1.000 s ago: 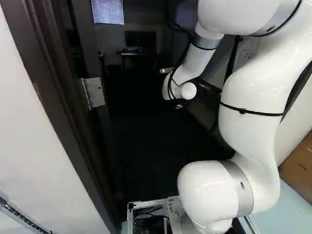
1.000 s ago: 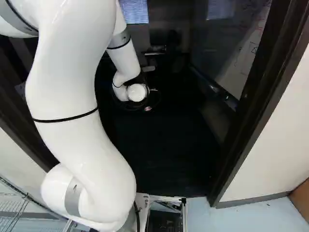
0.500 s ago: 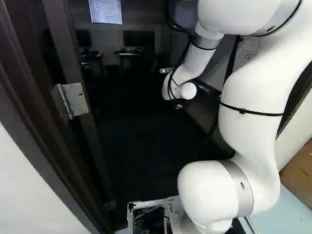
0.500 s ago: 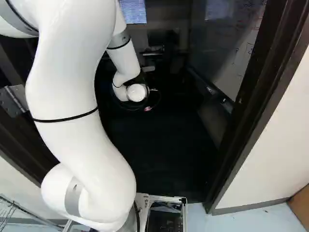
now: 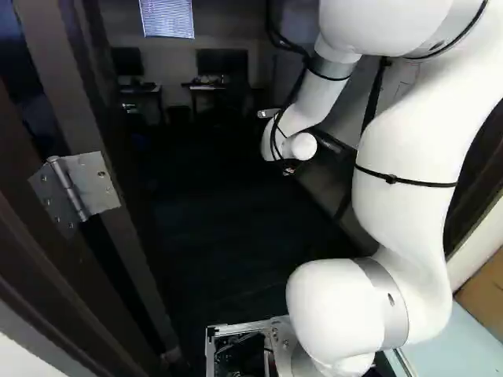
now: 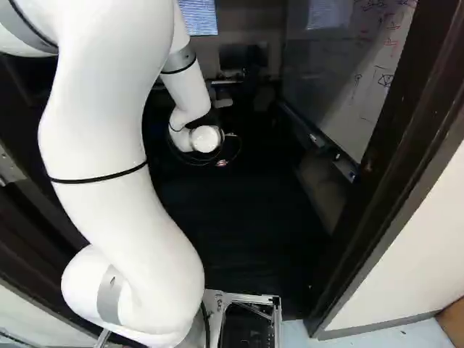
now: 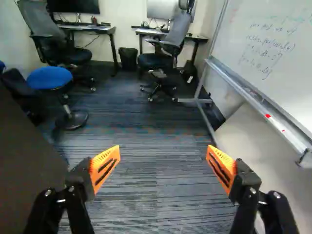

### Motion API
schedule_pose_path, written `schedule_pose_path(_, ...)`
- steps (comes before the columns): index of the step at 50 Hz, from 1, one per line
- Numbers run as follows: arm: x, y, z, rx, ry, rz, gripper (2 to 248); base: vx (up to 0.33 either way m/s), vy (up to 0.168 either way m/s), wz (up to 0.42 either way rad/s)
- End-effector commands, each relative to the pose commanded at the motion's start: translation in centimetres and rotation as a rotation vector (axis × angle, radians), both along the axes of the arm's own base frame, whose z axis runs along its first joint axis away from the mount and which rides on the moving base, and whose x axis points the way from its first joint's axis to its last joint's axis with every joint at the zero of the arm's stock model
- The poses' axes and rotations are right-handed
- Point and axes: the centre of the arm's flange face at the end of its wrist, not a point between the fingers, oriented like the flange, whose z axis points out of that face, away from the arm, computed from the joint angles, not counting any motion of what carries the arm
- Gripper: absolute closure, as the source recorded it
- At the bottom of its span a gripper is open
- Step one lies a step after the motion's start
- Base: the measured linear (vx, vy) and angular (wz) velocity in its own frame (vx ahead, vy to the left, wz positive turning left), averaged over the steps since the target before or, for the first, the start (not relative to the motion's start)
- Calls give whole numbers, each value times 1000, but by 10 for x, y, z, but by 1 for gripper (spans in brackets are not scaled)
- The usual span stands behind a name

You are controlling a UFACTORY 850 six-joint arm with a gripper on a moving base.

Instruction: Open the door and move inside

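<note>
The door point(image 5: 71, 86) stands open at the left of the left base view, its edge joined by a metal hinge point(image 5: 96, 184) to the dark door frame point(image 5: 39, 255). The frame's other post point(image 6: 384, 174) rises at the right of the right base view. My gripper point(image 5: 290, 170) is extended past the doorway into the room, mostly hidden by the wrist. In the wrist view the gripper point(image 7: 162, 168) is open, with only carpet seen between its orange pads. A dark panel point(image 7: 27, 165), seemingly the door, is beside one finger.
A whiteboard point(image 7: 273, 53) on a wheeled stand lines one side of the room. Opposite it is a blue stool point(image 7: 50, 78). Desks point(image 7: 90, 29), office chairs point(image 7: 168, 44) and a bin point(image 7: 128, 58) stand at the far wall. A cardboard box point(image 5: 482, 289) is outside the doorway.
The base has moved forward and turned a little; the hinge and near post have slid outward and downward in the left base view. The arm keeps its pose over its lowest joint.
</note>
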Motion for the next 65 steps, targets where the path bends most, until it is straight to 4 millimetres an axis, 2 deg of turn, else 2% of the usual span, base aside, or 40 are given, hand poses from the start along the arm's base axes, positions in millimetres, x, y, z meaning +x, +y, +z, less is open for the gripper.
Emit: schedule_pose_path(65,0,0,0,0,0,0,3,112,0,-7)
